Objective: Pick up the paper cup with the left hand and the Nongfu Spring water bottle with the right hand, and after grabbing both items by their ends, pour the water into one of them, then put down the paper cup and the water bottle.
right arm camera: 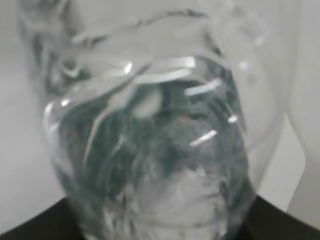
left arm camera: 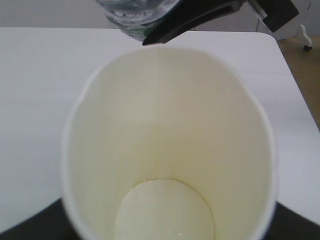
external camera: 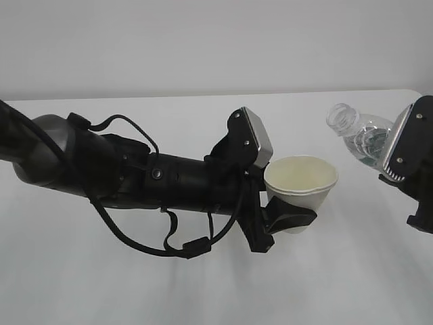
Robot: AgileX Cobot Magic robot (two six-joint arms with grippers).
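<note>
Left end effector (external camera: 287, 220) clamped on paper cup (external camera: 301, 186), upright above white worktop (external camera: 203, 291); right end effector (external camera: 406, 172) gripping Nongfu Spring water bottle (external camera: 358, 135), mouth tilted toward cup.

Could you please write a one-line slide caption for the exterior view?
Left hand holds the paper cup above the table while the right hand tilts the uncapped water bottle toward it.
</note>
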